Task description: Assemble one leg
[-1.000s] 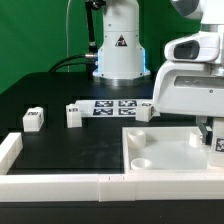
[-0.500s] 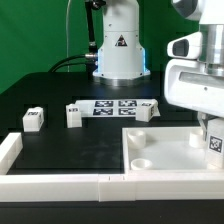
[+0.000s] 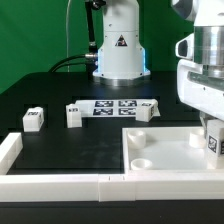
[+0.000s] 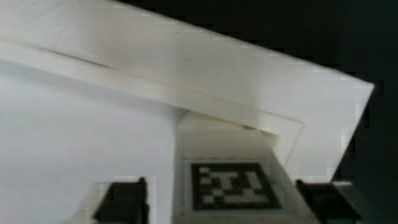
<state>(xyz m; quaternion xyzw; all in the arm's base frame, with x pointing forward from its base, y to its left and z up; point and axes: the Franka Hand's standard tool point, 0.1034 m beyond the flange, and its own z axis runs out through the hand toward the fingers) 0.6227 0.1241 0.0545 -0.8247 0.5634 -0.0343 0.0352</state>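
Note:
A leg (image 3: 214,144), a small white block with a square tag, stands on the large white panel (image 3: 165,140) at the exterior view's right edge. My gripper (image 3: 211,130) hangs right over it. In the wrist view the leg (image 4: 231,170) sits between my dark fingers (image 4: 121,201), and the gripper (image 4: 224,203) is open, with a gap showing on one side of the leg. Three more legs stand on the black table: one (image 3: 33,119) at the left, one (image 3: 73,115) beside it, one (image 3: 146,111) near the panel's far edge.
The marker board (image 3: 118,104) lies flat in front of the robot base (image 3: 118,50). A low white wall (image 3: 60,183) runs along the table's front and turns up at the left corner (image 3: 9,150). The panel has a round socket (image 3: 142,160) near its front corner.
The arm's body has turned in place. The leg on the panel has turned in place, and the other three legs have not moved.

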